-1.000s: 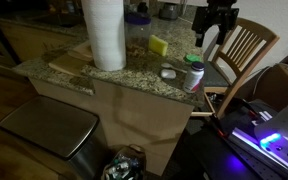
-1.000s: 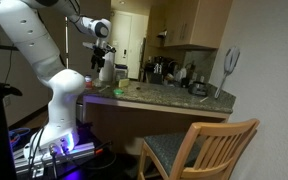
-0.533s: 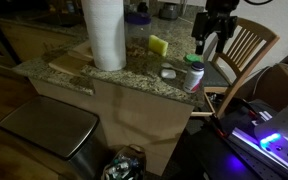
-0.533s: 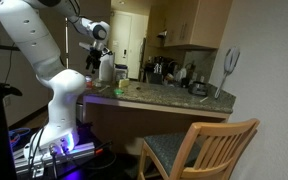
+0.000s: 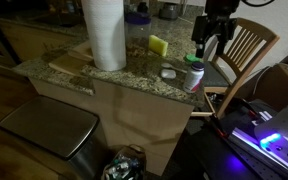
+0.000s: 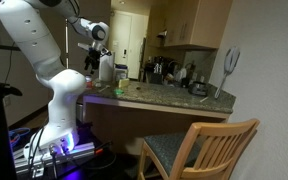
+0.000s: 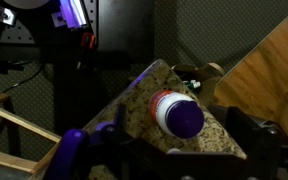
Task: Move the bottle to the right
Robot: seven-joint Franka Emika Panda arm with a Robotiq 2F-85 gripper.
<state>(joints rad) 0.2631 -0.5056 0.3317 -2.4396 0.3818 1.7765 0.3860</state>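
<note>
The bottle (image 5: 194, 75) is small, white, with a red label and a purple top. It stands upright at the near right corner of the granite counter (image 5: 114, 80). In the wrist view the bottle (image 7: 172, 112) is seen from above and its cap looks purple. My gripper (image 5: 209, 38) hangs in the air above and a little behind the bottle, not touching it. Its jaws are open, with the dark fingers (image 7: 252, 132) on either side of the bottle in the wrist view. In an exterior view the gripper (image 6: 96, 52) is above the counter's end.
A tall white paper towel roll (image 5: 104, 35) stands on the counter at the left. A yellow sponge (image 5: 158, 45) and a small flat white disc (image 5: 168, 72) lie near the bottle. A wooden chair (image 5: 246, 50) stands just past the counter's corner.
My gripper has come down a little and shifted slightly toward the bottle. The bottle has not moved.
</note>
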